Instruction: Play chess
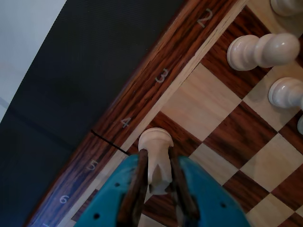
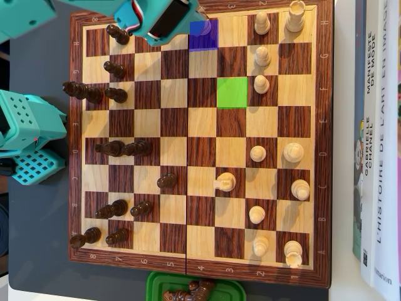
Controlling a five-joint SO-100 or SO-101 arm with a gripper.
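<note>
Currently the gripper (image 1: 158,189) is clamping a white piece (image 1: 157,156) between both fingers above the chessboard's (image 2: 207,263) edge by rank 4, and any slip could be dropping it short of the green-marked square (image 2: 232,92).

My tool (image 1: 160,187) is teal with dark brown inner pads, and the piece (image 1: 157,158) it clasps is cream-white. The chessboard (image 2: 200,254) beneath me alternates pale maple squares with reddish-brown wood-grain ones, framed by a dark striped border bearing faint grey numerals; one square (image 2: 203,35) glows translucent blue and another square (image 2: 232,92) bright green. The white pieces (image 2: 257,153) are ivory, the black pieces (image 2: 115,95) deep brown, the surface (image 2: 37,238) dark grey, and a green tray (image 2: 156,285) sits at the overhead view's bottom edge.
</note>
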